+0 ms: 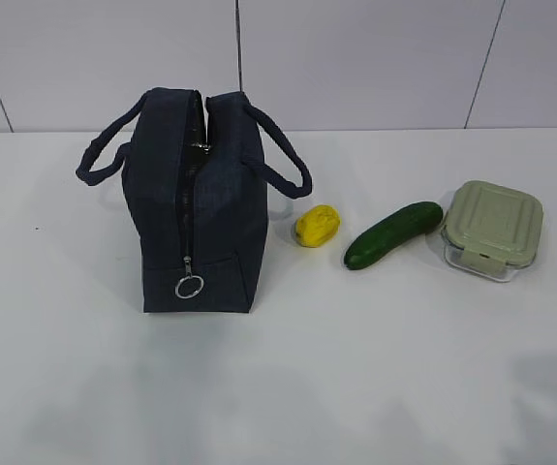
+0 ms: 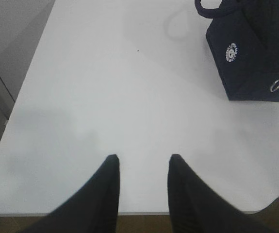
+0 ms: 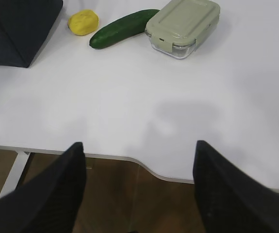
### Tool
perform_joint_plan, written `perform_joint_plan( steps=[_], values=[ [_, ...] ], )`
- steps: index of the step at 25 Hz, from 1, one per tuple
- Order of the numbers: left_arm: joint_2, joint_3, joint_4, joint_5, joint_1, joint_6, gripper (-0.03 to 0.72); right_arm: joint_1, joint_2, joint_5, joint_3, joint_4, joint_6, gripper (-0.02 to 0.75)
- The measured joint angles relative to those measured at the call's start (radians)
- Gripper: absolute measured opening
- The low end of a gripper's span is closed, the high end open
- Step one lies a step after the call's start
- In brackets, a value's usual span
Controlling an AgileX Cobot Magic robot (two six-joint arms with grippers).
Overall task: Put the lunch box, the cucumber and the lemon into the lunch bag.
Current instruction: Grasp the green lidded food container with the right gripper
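The dark navy fabric lunch bag (image 1: 197, 208) is standing upright on the white table (image 1: 355, 387), left of centre, its zipper ring pull (image 1: 189, 287) hanging low; its inside is hidden. Toward the right edge, the small yellow lemon (image 1: 317, 225), the dark green curved cucumber (image 1: 392, 234) and the clear lunch box with its sage-green lid (image 1: 492, 228) are lying in a row. The left gripper (image 2: 141, 167) is hovering narrowly parted over bare table near the front edge, the bag cut off at the picture's corner. The right gripper (image 3: 139, 160) is gaping wide, empty, over the front edge.
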Motion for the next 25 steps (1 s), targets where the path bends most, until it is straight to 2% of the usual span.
perform_joint_plan(
  steps=[25],
  values=[
    [0.000,0.000,-0.002,0.000,0.000,0.000,0.238,0.000,0.000,0.000,0.000,0.000,0.000,0.515]
  ],
)
